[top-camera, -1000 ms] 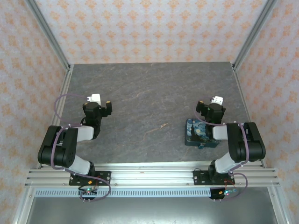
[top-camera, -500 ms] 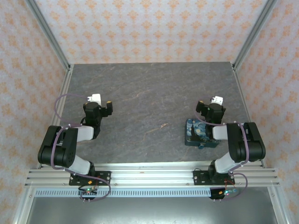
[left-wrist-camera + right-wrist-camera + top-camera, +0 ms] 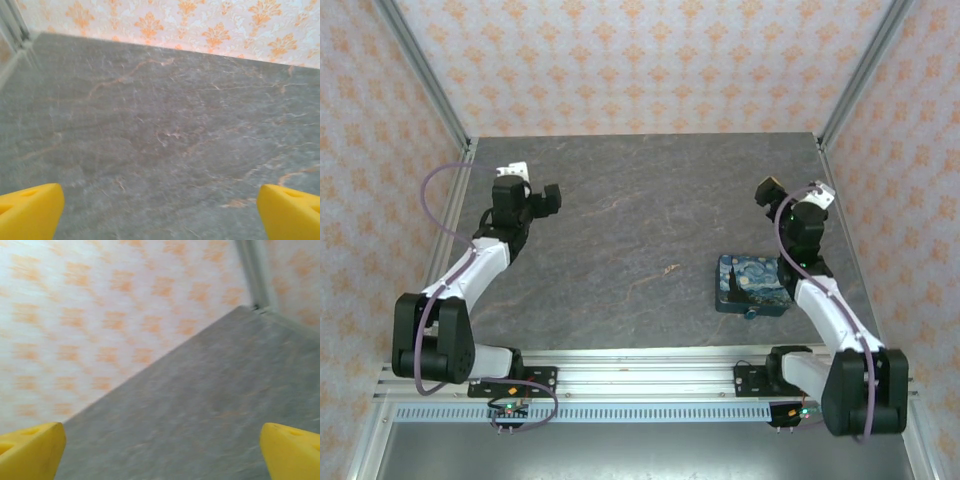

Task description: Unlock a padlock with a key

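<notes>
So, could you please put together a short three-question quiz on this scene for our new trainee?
1. True or false: the right end effector is gripping the padlock.
2. Multiple choice: the padlock lies nearest to A) the left arm's base, B) the right arm's base, C) the table's far left corner.
3. Fill in: the left end effector and the right one both stand ____.
Key: 1 false; 2 B; 3 open.

Bright, even diffuse light, shadows v. faint, wall (image 3: 100,315) beyond right pincer (image 3: 161,452) smeared, prob. motion blur, table (image 3: 165,130) ahead of left pincer (image 3: 159,212) fairly sharp.
</notes>
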`<move>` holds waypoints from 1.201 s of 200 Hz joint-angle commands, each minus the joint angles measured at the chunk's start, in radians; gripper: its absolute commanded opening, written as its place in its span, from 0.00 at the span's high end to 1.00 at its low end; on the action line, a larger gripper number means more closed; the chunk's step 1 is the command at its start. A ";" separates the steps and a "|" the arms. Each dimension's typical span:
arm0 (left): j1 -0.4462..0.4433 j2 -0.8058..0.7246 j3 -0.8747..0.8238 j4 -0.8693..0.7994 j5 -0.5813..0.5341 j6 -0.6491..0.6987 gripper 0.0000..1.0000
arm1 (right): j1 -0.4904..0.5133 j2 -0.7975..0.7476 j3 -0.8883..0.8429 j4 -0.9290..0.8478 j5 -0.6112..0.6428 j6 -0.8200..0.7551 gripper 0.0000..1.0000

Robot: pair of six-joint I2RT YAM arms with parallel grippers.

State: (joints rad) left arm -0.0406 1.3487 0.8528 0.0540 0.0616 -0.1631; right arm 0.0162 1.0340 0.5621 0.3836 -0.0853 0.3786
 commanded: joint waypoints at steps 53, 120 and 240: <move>-0.117 -0.106 -0.013 -0.314 0.125 -0.443 0.00 | 0.248 -0.014 0.110 -0.414 -0.268 0.288 0.11; -0.280 -0.126 0.025 -0.365 0.033 -0.531 0.00 | 0.590 0.339 0.289 -0.702 -0.088 0.494 0.44; -0.300 -0.066 -0.004 -0.324 0.024 -0.558 0.00 | 0.694 0.617 0.408 -0.791 0.029 0.674 0.59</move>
State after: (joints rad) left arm -0.3386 1.2694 0.8585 -0.3023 0.0875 -0.7074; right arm 0.6979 1.6207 0.9352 -0.3462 -0.1093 1.0229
